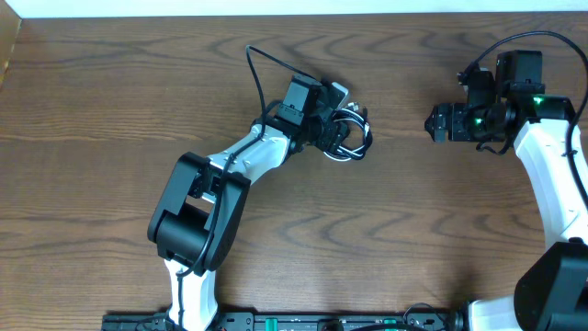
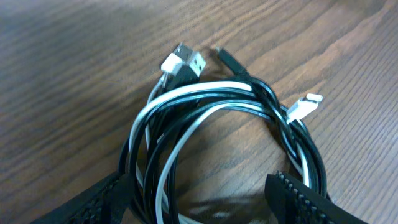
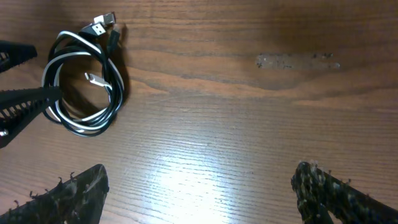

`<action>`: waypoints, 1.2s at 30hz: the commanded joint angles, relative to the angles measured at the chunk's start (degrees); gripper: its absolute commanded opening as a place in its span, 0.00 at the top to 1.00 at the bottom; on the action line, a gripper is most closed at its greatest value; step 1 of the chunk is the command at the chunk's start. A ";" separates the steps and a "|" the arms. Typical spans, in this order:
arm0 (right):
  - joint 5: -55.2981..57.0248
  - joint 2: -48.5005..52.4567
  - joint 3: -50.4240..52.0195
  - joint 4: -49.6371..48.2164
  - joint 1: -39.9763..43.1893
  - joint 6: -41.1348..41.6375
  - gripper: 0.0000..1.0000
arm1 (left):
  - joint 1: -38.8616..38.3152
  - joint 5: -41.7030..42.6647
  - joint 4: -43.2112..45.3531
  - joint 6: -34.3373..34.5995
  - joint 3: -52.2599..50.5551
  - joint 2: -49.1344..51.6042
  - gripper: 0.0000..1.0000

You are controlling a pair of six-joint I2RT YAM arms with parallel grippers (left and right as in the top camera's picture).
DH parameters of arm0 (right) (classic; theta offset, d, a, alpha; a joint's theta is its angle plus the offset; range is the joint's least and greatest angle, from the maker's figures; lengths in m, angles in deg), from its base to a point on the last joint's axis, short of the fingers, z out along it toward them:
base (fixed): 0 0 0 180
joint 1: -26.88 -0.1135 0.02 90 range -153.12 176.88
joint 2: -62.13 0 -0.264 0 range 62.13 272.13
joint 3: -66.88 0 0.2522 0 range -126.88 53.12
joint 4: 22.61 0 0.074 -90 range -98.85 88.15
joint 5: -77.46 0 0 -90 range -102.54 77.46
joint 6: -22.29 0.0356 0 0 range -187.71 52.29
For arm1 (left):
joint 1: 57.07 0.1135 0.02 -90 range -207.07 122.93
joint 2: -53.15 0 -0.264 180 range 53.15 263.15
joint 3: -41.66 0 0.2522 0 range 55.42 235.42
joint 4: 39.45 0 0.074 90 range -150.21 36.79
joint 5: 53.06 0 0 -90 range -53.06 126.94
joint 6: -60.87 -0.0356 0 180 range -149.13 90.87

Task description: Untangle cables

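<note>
Intertwining glossy cables [image 2: 205, 94], loosely coiled

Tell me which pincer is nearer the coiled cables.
Left. The left pincer straddles one side of the cables; the right pincer hangs apart, off to their right.

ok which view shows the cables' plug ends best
Left wrist: the plug ends are close and sharp at the edge of the coiled cables. Right wrist shows the whole coil, but the plugs are tiny. Overhead, the left gripper overlaps the coil and the plugs are indistinct.
</note>
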 commanded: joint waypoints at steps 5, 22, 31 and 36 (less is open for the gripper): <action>-0.61 -0.15 -1.05 0.13 -0.92 0.33 0.09 | 0.07 -0.72 -1.84 -1.46 1.31 0.35 0.33; -0.61 -0.15 -1.05 -0.57 -1.14 0.33 0.08 | 0.07 -0.98 -2.14 -1.42 1.31 3.08 0.46; -0.61 -0.15 -1.03 -0.76 -1.14 0.33 0.05 | 0.04 -0.96 -1.53 -1.42 1.33 2.29 0.59; -0.61 -0.15 -1.03 -0.79 -1.14 0.33 0.04 | 0.07 -1.18 -1.51 -1.42 1.38 1.20 0.80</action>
